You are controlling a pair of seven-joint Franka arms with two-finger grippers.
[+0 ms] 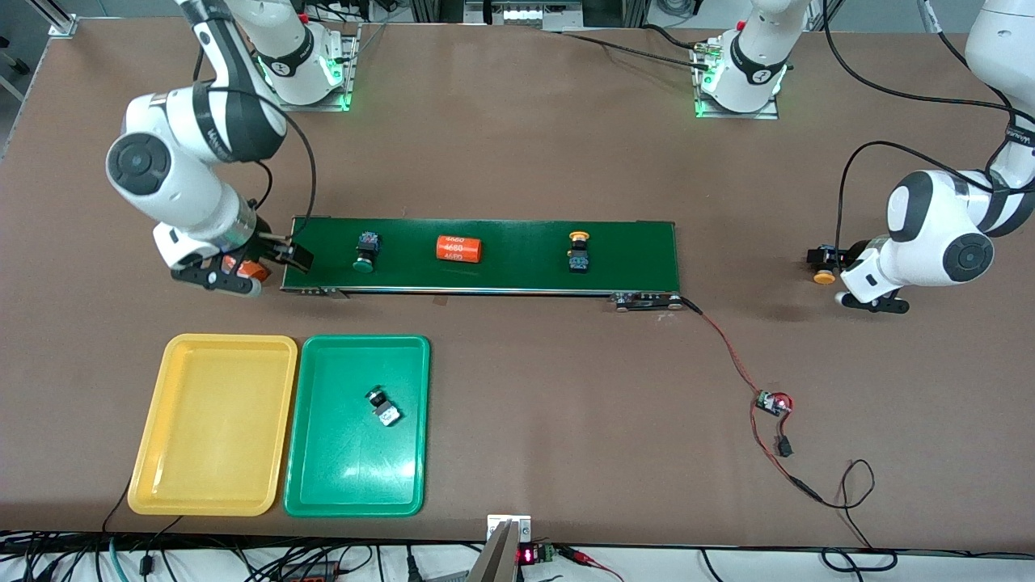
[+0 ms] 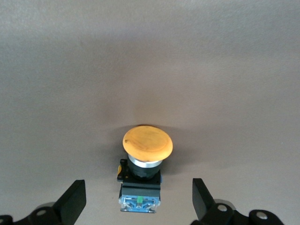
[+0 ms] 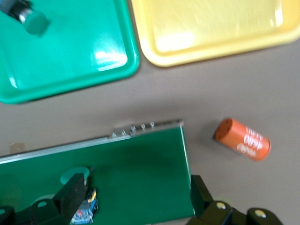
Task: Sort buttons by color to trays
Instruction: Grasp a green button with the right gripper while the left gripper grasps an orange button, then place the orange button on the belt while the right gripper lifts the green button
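Observation:
A yellow-capped button [image 2: 147, 161] lies on the bare table between the open fingers of my left gripper [image 2: 138, 202], untouched; it shows in the front view [image 1: 824, 277] beside that gripper [image 1: 826, 260]. On the conveyor belt [image 1: 517, 242] stand a green-capped button [image 1: 366, 250] and a yellow-capped button [image 1: 579, 250]. My right gripper [image 1: 279, 260] is open and empty over the belt's end toward the right arm; in its wrist view [image 3: 137, 194] one finger is next to the green-capped button [image 3: 78, 199]. A second green-capped button [image 1: 382, 404] lies in the green tray [image 1: 323, 469]. The yellow tray [image 1: 214, 424] is empty.
One orange cylinder [image 1: 459, 248] lies on the belt between the two buttons. Another [image 1: 242, 267] lies on the table just off the belt's end, under my right hand, also in the right wrist view [image 3: 243, 139]. A red wire and small board [image 1: 772, 402] trail from the belt's other end.

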